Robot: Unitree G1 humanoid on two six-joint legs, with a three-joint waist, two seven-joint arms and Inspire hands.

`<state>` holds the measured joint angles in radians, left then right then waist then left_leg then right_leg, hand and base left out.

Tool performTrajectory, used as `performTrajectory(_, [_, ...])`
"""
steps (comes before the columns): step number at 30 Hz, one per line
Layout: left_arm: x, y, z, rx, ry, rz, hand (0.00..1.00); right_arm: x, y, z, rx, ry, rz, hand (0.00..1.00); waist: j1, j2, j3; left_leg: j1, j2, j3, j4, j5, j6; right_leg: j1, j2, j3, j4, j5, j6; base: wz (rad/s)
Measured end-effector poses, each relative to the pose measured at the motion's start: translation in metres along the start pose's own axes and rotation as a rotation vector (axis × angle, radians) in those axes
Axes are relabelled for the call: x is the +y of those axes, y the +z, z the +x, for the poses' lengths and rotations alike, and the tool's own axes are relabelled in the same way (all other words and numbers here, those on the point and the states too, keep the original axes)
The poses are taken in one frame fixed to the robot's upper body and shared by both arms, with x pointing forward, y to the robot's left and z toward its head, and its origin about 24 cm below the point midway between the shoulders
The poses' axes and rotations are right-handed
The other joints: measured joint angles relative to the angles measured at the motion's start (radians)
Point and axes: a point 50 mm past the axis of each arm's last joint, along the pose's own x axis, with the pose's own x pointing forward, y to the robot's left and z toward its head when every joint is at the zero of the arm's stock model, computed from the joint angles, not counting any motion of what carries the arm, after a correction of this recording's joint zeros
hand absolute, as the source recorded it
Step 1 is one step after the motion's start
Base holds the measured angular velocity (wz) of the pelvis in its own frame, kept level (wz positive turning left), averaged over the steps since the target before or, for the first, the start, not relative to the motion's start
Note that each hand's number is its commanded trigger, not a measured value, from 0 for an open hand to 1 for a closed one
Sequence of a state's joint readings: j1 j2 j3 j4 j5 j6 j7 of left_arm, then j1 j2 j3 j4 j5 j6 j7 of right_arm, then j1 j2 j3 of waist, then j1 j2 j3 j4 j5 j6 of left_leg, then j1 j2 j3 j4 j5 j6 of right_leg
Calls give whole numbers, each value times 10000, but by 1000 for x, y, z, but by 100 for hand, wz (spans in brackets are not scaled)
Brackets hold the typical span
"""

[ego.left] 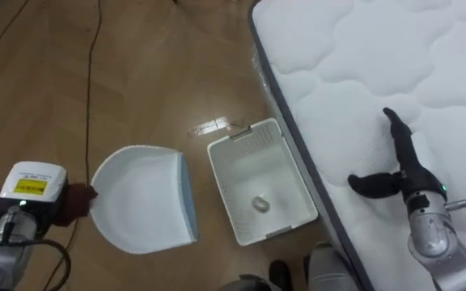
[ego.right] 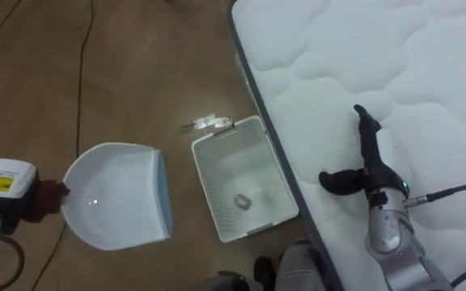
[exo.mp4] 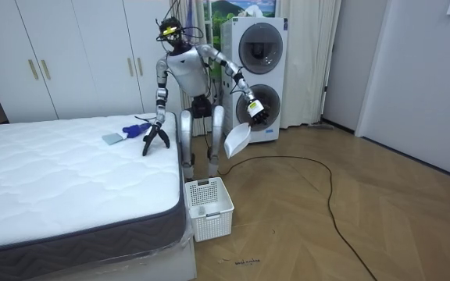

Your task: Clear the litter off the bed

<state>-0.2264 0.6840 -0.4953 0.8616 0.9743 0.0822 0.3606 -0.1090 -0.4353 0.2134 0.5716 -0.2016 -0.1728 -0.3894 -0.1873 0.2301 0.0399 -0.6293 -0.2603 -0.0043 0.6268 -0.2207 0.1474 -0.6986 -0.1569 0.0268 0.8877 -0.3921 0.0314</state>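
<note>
Left hand (ego.left: 73, 202) is gripping the white plastic dustpan (ego.left: 144, 198) by its handle, left of the white slatted plastic basket (ego.left: 222, 182) with a crumpled scrap (ego.left: 260, 204) inside. Right of the basket, right hand (ego.left: 409, 178) is resting spread open, empty, on the white quilted mattress (ego.left: 354, 65).

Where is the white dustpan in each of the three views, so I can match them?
Left eye view: dustpan lower left, left of the basket.
Right eye view: dustpan lower left, again left of the basket.
Room view: dustpan at centre, hanging beside the robot's legs, up-right of the basket.
Shared landmark: the white basket beside the mattress.
</note>
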Motion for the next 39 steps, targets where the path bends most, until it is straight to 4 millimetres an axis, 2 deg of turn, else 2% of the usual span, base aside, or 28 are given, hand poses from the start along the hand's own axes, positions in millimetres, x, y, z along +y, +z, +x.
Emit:
performTrajectory(6, [0,-16,0,364,-485,327,100,-2,5,3,-171,-110,19,0,-98,455,7,11,7,50,-99,-4,10,-57,-1,48,-32,2,3,-4])
performTrajectory(8, [0,-22,0,540,-640,451,100,-2,8,3,-309,-115,71,0,-169,532,14,11,10,74,-131,-3,11,-89,23,103,-18,-2,3,-3])
performTrajectory(13, [3,-29,0,712,-683,608,100,-2,13,4,-499,-41,141,0,-276,533,17,84,27,265,-235,-3,12,-137,51,293,34,-21,23,-10])
performTrajectory(16, [4,-29,1,741,-676,599,100,-1,14,5,-525,19,213,0,-276,429,96,133,26,369,-231,-14,28,-139,41,364,144,-29,37,-7])
performTrajectory(18, [8,-31,4,901,-615,235,100,-2,15,6,-534,45,279,0,-263,309,183,129,37,369,-171,-25,44,-122,64,365,113,-31,33,0])
performTrajectory(20, [8,-33,4,1147,-541,-338,100,0,14,5,-506,105,308,0,-258,214,229,122,59,385,-122,-42,63,-120,92,377,112,-37,22,-2])
performTrajectory(22, [5,-33,3,1425,-577,-1374,100,0,13,4,-458,108,598,0,-254,152,229,123,81,388,-79,-63,84,-93,113,375,82,-38,20,-5])
performTrajectory(25, [5,-26,4,1666,-272,-3116,100,2,10,0,-345,124,737,0,-18,-27,170,177,252,500,-24,-146,118,-1,277,439,-52,-4,10,-16])
performTrajectory(28, [3,-4,2,1723,186,-5432,100,5,4,-5,-68,165,850,0,323,-345,128,520,400,585,-123,-178,128,341,451,538,-307,78,-14,-22])
performTrajectory(29, [1,7,0,1586,303,-6232,100,6,-1,-9,155,111,873,0,423,-404,113,754,559,587,-210,-223,118,646,614,541,-583,177,-32,-33])
performTrajectory(30, [-2,16,-5,1380,348,-6904,100,9,-6,-13,404,54,962,0,525,-513,67,1021,705,586,-339,-256,90,984,747,571,-879,286,-62,-30])
performTrajectory(33, [-2,35,-17,634,513,-7776,100,13,-14,-21,936,-94,1463,0,588,-813,-101,1641,897,579,-684,-264,77,1673,889,528,-1456,459,-98,-16])
performTrajectory(35, [2,51,-19,216,553,-8407,100,12,-18,-24,1161,-206,1651,0,608,-932,-126,2128,930,530,-898,-263,77,2199,884,448,-1763,527,-94,-9])
performTrajectory(37, [6,63,-22,-194,644,-8992,100,14,-21,-29,1319,-193,1773,0,622,-1035,-200,2638,996,489,-1141,-261,79,2772,920,377,-2158,622,-91,-10])
performTrajectory(39, [13,70,-32,-704,1167,-9762,100,19,-26,-39,1579,-372,2133,0,615,-1203,-281,3142,1192,469,-1451,-259,76,3409,1078,272,-2830,889,-113,-16])
